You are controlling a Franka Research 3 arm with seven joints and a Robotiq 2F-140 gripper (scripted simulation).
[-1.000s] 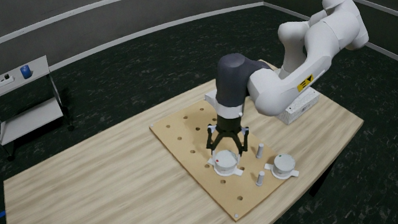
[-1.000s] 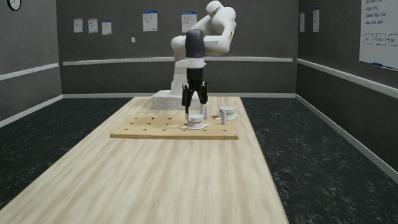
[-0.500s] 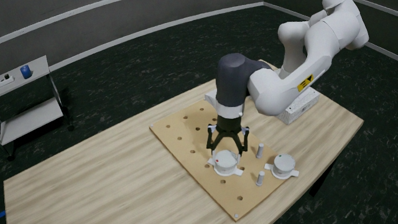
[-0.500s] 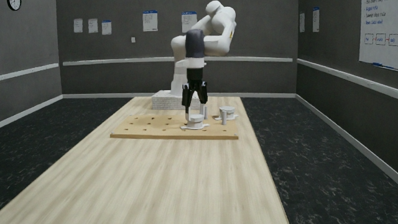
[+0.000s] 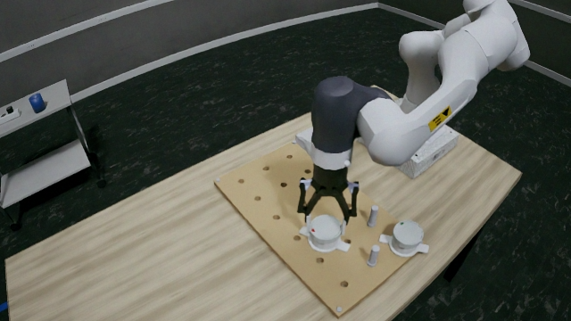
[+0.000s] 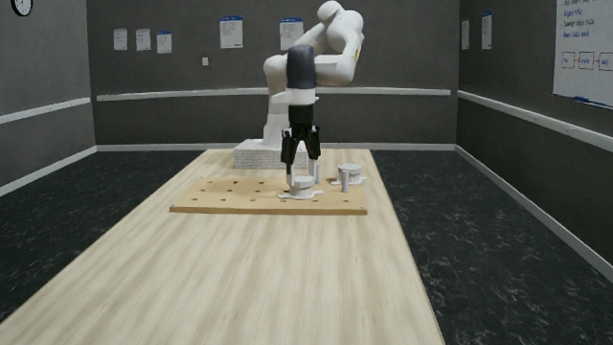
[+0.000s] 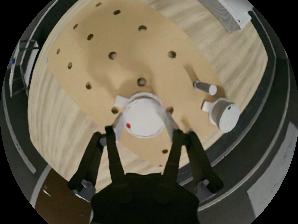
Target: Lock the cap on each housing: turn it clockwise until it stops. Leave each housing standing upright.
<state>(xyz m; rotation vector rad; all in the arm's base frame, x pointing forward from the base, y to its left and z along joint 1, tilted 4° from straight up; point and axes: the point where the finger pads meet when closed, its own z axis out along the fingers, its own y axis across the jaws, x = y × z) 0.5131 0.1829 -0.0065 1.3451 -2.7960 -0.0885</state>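
Note:
Two white housings with round caps stand upright on the tan pegboard (image 5: 304,224). The near-left housing (image 5: 326,238) carries a cap with a red dot (image 5: 325,226); it also shows in the exterior view (image 6: 303,187) and in the wrist view (image 7: 141,117). My gripper (image 5: 326,221) points straight down over it, its two fingers shut on the sides of this cap. The second housing (image 5: 407,240) has a cap with a green dot (image 5: 407,232) and stands to the right, apart from the gripper; it also shows in the wrist view (image 7: 222,112).
Two short white pegs (image 5: 372,216) (image 5: 373,256) stand on the pegboard between the housings. The pegboard has several open holes. The robot base (image 5: 428,152) sits behind on the wooden table. A side shelf with a blue cup (image 5: 37,102) stands far left.

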